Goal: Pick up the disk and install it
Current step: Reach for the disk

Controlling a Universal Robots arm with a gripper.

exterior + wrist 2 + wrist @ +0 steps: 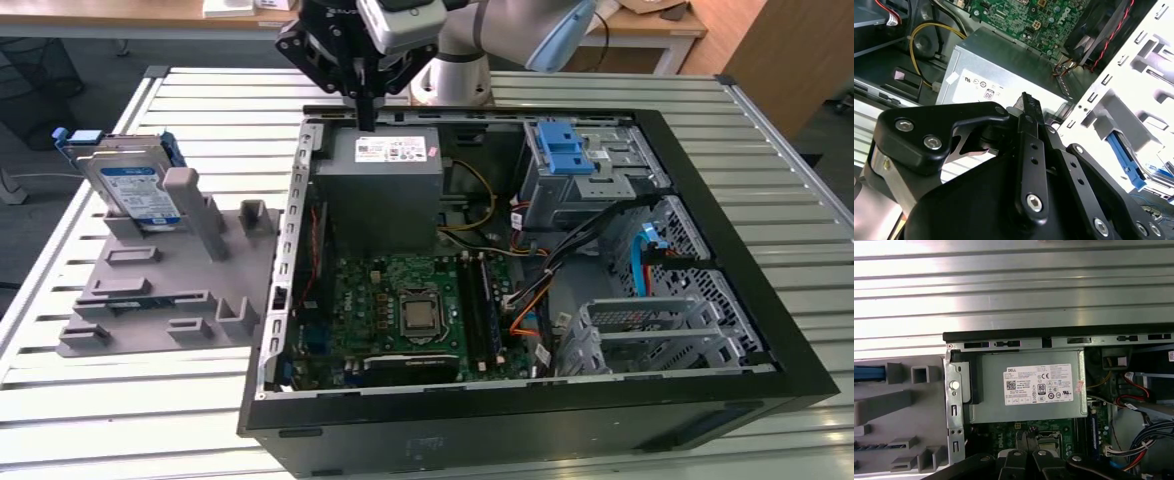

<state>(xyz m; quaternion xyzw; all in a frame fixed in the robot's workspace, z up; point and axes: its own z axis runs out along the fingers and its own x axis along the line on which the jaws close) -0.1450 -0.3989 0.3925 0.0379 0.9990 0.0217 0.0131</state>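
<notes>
Disk: the disk (134,190) stands on its edge in the grey rack (147,300), on the exterior view's left. It is outside the computer case (534,420), and nothing touches it.
Pincer: the gripper (363,115) hangs over the far rim of the case, just above the grey power box (380,190). It is well apart from the disk. Its fingers are pinched narrow and there is nothing between them.
Exterior view: you see the whole open case on the striped metal table (134,420). Inside are the green board (400,310) and a blue latch (561,150).
First wrist view: this one looks down on the power box (989,410) and its white sticker (1039,385). Part of the rack (899,410) lies beside the case wall. The gripper (1026,436) tips sit close together over the green board (1004,432).
Second wrist view: this one is very near the gripper (1026,102). Its black arms meet in one thin bar. Behind it are the power box (999,65), a yellow wire (929,30) and the green board (1024,15).
</notes>
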